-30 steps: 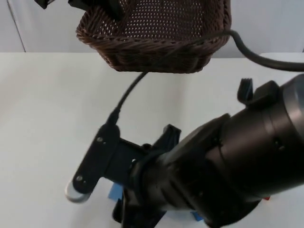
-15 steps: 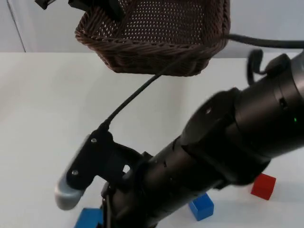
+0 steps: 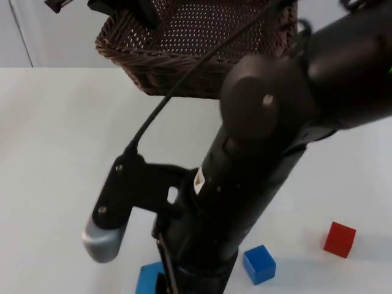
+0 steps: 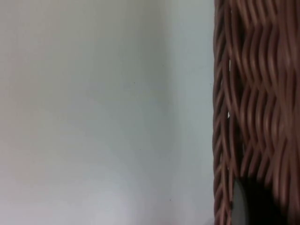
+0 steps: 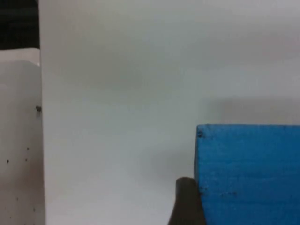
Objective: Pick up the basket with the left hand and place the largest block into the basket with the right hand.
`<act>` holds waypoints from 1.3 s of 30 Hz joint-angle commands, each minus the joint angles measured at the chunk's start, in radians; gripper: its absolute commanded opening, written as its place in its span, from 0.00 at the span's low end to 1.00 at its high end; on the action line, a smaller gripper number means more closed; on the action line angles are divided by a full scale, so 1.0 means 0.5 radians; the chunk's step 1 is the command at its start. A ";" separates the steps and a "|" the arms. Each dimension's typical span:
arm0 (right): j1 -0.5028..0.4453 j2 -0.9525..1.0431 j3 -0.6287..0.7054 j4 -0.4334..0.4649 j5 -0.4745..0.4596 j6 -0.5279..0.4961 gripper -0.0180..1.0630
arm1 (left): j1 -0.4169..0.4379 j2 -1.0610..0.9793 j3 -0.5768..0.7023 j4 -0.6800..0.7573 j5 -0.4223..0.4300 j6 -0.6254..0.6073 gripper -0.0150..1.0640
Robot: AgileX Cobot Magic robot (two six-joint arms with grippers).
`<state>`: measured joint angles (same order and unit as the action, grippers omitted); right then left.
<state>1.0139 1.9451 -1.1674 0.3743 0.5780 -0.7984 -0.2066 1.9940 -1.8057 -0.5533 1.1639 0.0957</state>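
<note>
The left gripper [image 3: 125, 7] is at the far side and is clamped on the rim of the basket [image 3: 202, 43], holding it up off the table [image 3: 55, 141]. In the left wrist view the woven wall of the basket [image 4: 253, 108] is right against a black fingertip.

The right arm reaches to the near side, over the blocks. In the right wrist view the big blue block [image 5: 248, 173] sits against a black fingertip [image 5: 187, 201], so the right gripper looks to be on it, with its claw shut on the block. From the top, the big blue block [image 3: 149, 277] peeks out at the near edge, under the arm. A small blue block [image 3: 259, 264] and a red block [image 3: 339, 239] lie to the right of it on the table.

So the basket step looks done, and the block step is in hand. Next, I think the right gripper, which holds the big blue block off the table, must lift it far over to the basket and drop it in.
</note>
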 commanded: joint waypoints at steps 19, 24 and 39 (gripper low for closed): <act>0.087 -1.003 0.844 -0.229 -0.226 0.507 0.02 | -0.003 -0.020 -0.010 0.015 0.077 0.007 0.01; 0.087 -1.283 0.905 -0.486 -0.127 0.820 0.02 | -0.003 -0.020 -0.010 0.015 0.112 0.007 0.01; 0.087 -1.995 0.905 -1.410 0.364 1.914 0.02 | -0.003 -0.020 -0.010 0.023 0.114 0.007 0.01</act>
<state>1.0529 0.9653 -0.7199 -0.3014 0.7591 0.1105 -0.2066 1.9940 -1.8057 -0.5171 1.2188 0.0978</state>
